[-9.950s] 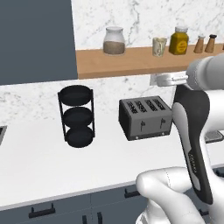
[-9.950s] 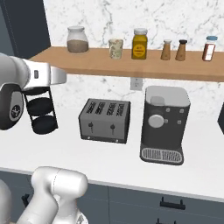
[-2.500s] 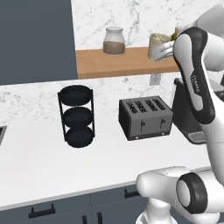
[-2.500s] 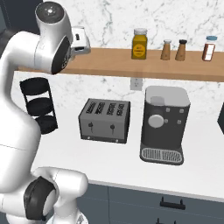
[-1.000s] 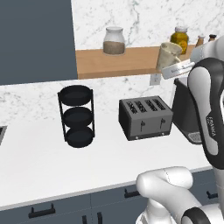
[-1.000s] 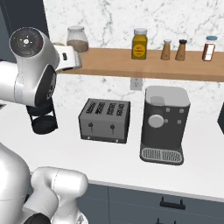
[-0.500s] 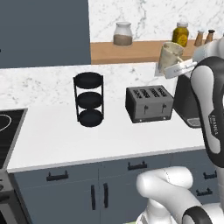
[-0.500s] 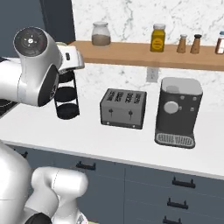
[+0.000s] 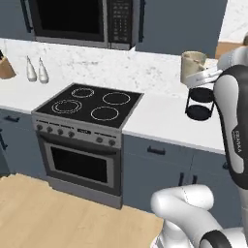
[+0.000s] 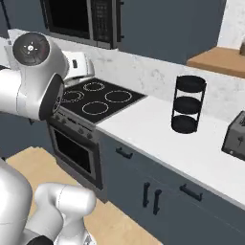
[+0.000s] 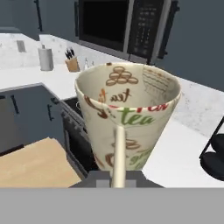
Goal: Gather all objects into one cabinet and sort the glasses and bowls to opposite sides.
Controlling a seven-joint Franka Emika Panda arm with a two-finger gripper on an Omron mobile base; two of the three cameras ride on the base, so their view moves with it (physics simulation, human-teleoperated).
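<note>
At far left of the left base view sits a wooden knife block (image 9: 6, 69), then two pale shakers (image 9: 37, 71) on white counter (image 9: 160, 116); next the black glass cooktop (image 9: 89, 103) w/ oven below, microwave (image 9: 80, 22) above, slate-blue wall cabinet (image 9: 181, 24) beside it, matte & flat-fronted. Further right, cream mug (image 9: 193, 65) rides in the gripper (image 9: 203, 77), held high above the counter, just left of the black 3-tier wire basket (image 9: 199, 102). Hand view: mug (image 11: 127, 118) is tapered, wide-mouthed, glossy ceramic w/ brown/green/red "tea" print; handle faces cam, gripper (image 11: 114, 177) appears closed on the mug near the handle, though tips mostly hidden. Step, by my read: carry phase, mug lifted, in transit toward a cabinet. Next move prob. needs base/arm aligned w/ target cabinet & door open; door state not resolvable here. Blue bowls not located.
</note>
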